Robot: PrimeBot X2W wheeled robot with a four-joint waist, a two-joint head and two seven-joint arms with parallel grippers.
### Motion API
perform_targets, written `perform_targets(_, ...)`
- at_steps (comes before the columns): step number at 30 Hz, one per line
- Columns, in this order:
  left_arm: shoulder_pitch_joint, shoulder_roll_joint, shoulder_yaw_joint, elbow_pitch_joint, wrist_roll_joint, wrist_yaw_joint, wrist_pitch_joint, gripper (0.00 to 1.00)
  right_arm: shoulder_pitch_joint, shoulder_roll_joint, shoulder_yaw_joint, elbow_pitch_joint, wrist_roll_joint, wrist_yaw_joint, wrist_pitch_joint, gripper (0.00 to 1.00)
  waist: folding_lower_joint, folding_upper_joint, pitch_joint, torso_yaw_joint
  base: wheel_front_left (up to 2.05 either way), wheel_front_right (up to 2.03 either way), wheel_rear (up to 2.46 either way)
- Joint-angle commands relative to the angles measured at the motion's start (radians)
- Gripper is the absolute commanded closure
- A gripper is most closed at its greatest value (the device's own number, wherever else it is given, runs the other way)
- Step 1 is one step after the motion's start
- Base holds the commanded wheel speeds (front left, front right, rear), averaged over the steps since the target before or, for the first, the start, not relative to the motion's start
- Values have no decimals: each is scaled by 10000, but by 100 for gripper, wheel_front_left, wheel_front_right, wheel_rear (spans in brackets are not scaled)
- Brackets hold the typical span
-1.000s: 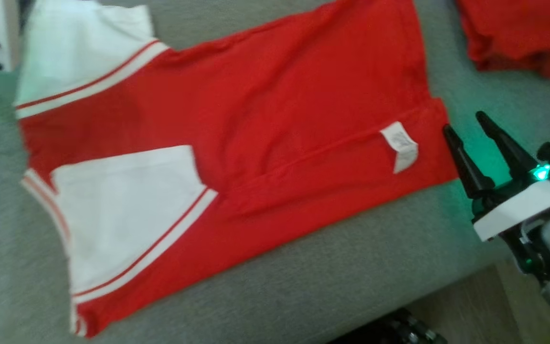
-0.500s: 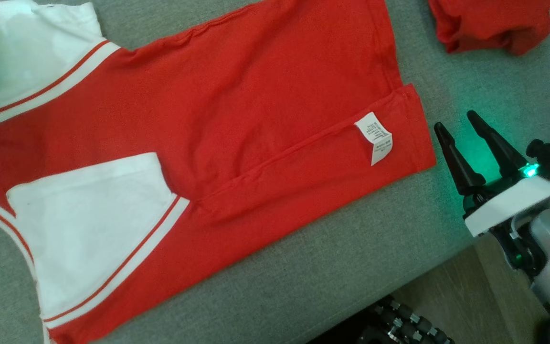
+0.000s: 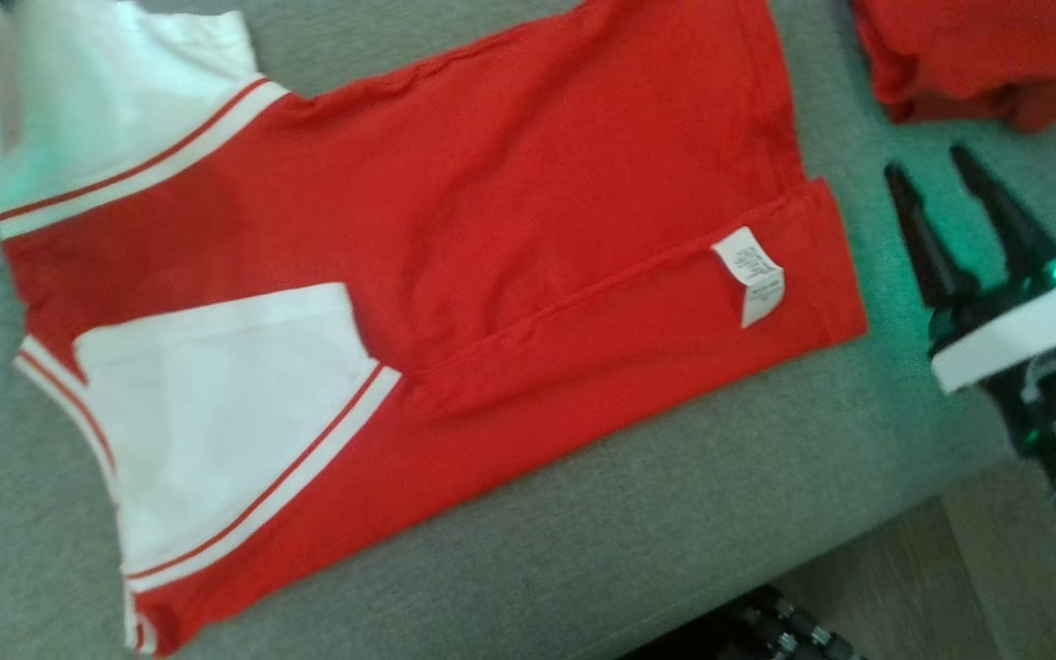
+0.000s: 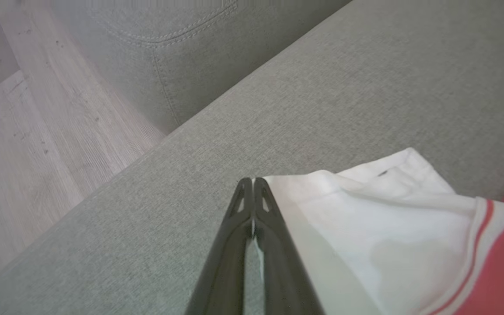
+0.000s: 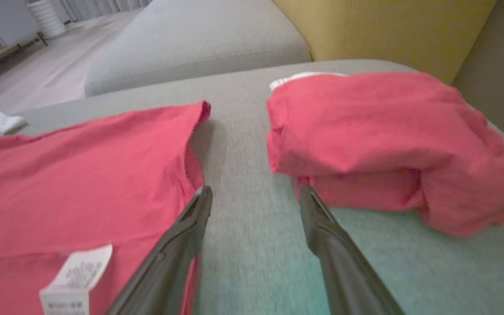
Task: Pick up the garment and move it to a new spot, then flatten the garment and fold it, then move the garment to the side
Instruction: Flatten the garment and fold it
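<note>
The garment [image 3: 491, 211] lay flat on the sofa [image 3: 675, 513], one side folded in. The left gripper [image 4: 252, 180] pinched its sleeve and the right gripper [image 3: 927, 163] stood open. Most folding was not yet done.

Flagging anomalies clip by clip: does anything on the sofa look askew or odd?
The jersey T-shirt lies slanted across the sofa cushion, one long edge folded over so its care label faces up. Otherwise nothing stands out.
</note>
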State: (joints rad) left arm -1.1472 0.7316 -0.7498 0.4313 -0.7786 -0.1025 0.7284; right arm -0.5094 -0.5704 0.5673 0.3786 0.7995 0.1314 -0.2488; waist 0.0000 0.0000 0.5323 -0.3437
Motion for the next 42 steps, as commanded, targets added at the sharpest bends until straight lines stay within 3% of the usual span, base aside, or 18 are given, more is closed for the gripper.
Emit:
perform_targets(1, -536, 313, 350, -314, 132, -50, -107, 100, -86, -441, 91, -258, 219, -7, 89, 0, 0, 0, -102, 210, 0, 0, 0)
perform_targets(5, -825, 83, 96, -481, 245, -177, -456, 100, -1104, -854, 631, -389, 894, -7, 1120, 0, 0, 0, -145, 627, 0, 0, 0)
perform_targets(13, -1385, -264, -475, -835, 313, -267, -962, 100, -3192, -1295, 1545, 465, 2111, -7, 2486, 0, 0, 0, 186, 1576, 0, 0, 0)
perform_targets(23, -2032, -440, -1363, -1118, 210, -279, -1404, 100, -4615, -1699, 2716, 2133, 2634, -7, 2659, 0, 0, 0, 675, 2373, 0, 0, 0)
perform_targets(36, -2375, -513, -2088, -954, -122, -281, -1665, 100, -5226, -2173, 4264, 2806, 2998, -7, 2961, 0, 0, 0, 707, 2662, 0, 0, 0)
perform_targets(37, -2385, -500, -2109, -922, -165, -281, -1700, 100, -5248, -2216, 4367, 2784, 3070, -7, 2977, 12, 0, 0, 706, 2675, 0, 0, 0)
perform_targets(39, -2406, -473, -2147, -860, -244, -281, -1775, 100, -5299, -2308, 4556, 2718, 3221, -7, 2997, 56, 0, 0, 708, 2694, 0, 0, 0)
perform_targets(40, -2420, -461, -2160, -832, -276, -281, -1823, 100, -5325, -2355, 4654, 2668, 3290, -7, 3002, 71, 0, 0, 709, 2703, 0, 0, 0)
perform_targets(41, -2432, -453, -2169, -807, -299, -281, -1886, 100, -5350, -2404, 4760, 2603, 3356, -7, 3016, 100, 0, 0, 708, 2710, 0, 0, 0)
perform_targets(42, -2441, -444, -2184, -786, -318, -281, -1950, 100, -5375, -2452, 4857, 2530, 3437, -7, 3022, 100, 0, 0, 705, 2718, 0, 0, 0)
